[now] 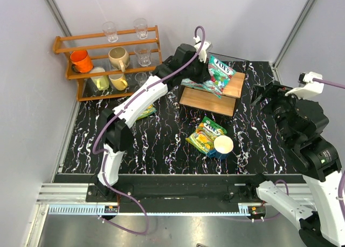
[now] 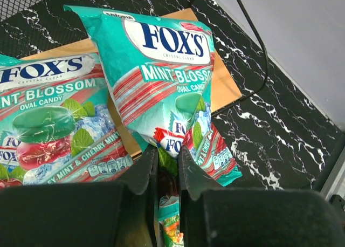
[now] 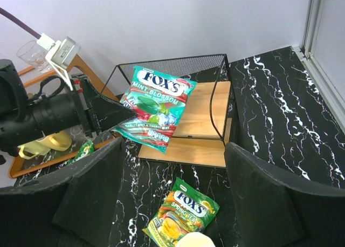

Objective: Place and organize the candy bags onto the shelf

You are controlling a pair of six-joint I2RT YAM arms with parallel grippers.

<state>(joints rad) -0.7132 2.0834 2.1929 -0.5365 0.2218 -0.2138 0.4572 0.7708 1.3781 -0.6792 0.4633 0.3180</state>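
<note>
The shelf point(image 1: 223, 98) stands at the table's back, its black wire frame and wooden boards also in the right wrist view point(image 3: 207, 115). My left gripper point(image 1: 207, 69) is shut on the bottom edge of a teal-green candy bag point(image 2: 161, 80) and holds it tilted over the top board point(image 2: 226, 90). A second teal-green bag point(image 2: 48, 117) lies on that board beside it. A yellow-green bag point(image 1: 206, 132) lies on the table in front of the shelf and shows below my open, empty right gripper point(image 3: 173, 147). Another yellow-green bag point(image 1: 145, 112) lies partly under the left arm.
A white-and-blue cup point(image 1: 223, 146) stands on the near corner of the front yellow-green bag. An orange-brown wooden rack point(image 1: 108, 63) with mugs and glasses stands at the back left. My right gripper point(image 1: 262, 96) hovers to the right of the shelf.
</note>
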